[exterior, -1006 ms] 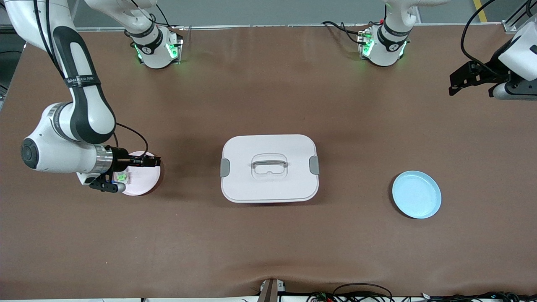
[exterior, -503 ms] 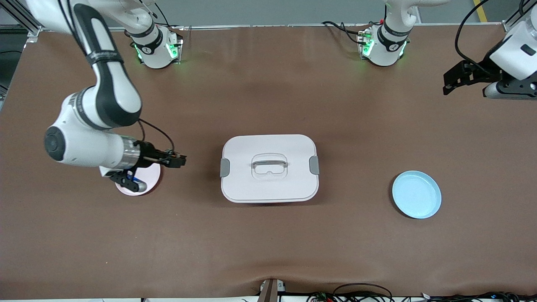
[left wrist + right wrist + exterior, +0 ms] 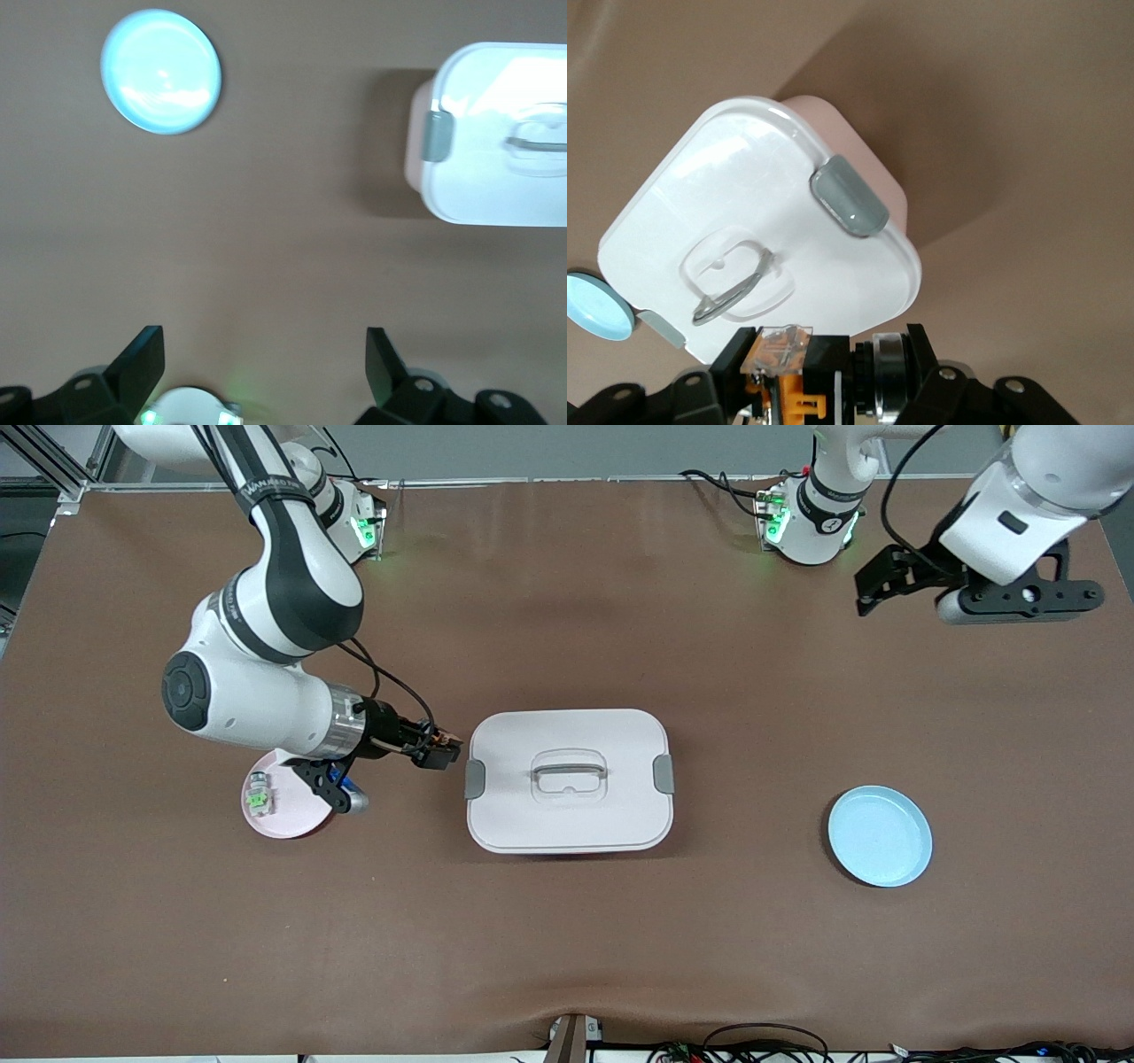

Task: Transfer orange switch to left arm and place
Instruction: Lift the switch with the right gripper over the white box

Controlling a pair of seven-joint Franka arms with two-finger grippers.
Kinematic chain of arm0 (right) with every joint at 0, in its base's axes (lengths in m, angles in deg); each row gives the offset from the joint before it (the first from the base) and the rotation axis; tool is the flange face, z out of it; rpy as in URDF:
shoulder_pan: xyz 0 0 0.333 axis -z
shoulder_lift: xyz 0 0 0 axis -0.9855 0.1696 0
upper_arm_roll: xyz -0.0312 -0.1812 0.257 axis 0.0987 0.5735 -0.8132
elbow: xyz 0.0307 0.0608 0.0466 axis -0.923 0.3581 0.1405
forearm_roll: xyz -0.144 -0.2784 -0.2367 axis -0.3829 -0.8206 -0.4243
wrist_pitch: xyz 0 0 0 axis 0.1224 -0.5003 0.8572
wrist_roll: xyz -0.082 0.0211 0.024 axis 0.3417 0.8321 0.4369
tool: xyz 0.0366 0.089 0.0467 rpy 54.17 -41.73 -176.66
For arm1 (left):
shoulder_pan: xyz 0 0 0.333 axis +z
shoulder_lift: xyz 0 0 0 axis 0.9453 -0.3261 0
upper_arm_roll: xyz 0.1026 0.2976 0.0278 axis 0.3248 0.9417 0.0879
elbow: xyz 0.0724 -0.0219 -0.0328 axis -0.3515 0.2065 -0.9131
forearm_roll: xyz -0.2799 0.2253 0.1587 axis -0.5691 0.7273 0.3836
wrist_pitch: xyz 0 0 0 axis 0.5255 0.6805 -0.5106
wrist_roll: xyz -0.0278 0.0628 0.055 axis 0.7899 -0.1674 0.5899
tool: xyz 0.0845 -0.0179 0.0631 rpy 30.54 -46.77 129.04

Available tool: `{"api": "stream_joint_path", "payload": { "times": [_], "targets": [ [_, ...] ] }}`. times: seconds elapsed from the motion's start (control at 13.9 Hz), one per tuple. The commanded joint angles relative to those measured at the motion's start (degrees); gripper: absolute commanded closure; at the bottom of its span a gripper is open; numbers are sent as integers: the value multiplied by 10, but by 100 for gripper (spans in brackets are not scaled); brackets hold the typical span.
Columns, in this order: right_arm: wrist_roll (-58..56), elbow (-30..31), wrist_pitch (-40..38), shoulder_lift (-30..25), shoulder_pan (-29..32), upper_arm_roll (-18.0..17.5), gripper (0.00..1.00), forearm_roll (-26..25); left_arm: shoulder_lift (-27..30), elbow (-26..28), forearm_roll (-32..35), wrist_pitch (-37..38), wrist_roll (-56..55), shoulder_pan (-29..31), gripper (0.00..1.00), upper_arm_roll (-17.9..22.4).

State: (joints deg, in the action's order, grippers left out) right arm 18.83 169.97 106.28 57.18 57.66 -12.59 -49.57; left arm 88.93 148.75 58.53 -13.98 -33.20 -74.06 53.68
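Observation:
My right gripper (image 3: pixel 432 753) is shut on the orange switch (image 3: pixel 442 744), a small black block with an orange middle. It holds the switch in the air just beside the white box (image 3: pixel 569 815), at the grey latch (image 3: pixel 475 779) on the right arm's end. In the right wrist view the switch (image 3: pixel 799 376) sits between the fingers of my right gripper (image 3: pixel 826 367), with the box lid (image 3: pixel 726 186) close below. My left gripper (image 3: pixel 873 589) is open and empty, up over the table near the left arm's base. Its fingers (image 3: pixel 142 361) stand wide apart.
A pink plate (image 3: pixel 297 819) with a grey-white, green-centred component (image 3: pixel 258 797) lies under the right arm. A blue plate (image 3: pixel 880 835) lies toward the left arm's end and also shows in the left wrist view (image 3: pixel 160 71). The box (image 3: pixel 496 142) shows there too.
My right gripper has moved from over the pink plate to the box's edge, carrying the switch. My left arm has swung in from the table's end toward the middle.

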Motion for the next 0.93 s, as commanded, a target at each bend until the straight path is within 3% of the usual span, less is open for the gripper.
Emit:
{"api": "stream_joint_path", "payload": {
  "times": [0.0, 0.43, 0.65, 0.86],
  "targets": [
    [90, -43, -6, 18, -28, 7, 100, 13, 1, 5, -28, 2, -34, 3, 0, -23],
    [360, -163, 39, 98, -83, 7, 100, 33, 5, 50, -61, -87, -109, 4, 0, -90],
    [406, -177, 60, 115, -101, 6, 100, 36, 7, 86, -81, -146, -160, 5, 0, -118],
    [458, -178, 105, 120, -134, 6, 100, 54, 44, 178, -135, -271, -195, 5, 0, -136]
  ]
}}
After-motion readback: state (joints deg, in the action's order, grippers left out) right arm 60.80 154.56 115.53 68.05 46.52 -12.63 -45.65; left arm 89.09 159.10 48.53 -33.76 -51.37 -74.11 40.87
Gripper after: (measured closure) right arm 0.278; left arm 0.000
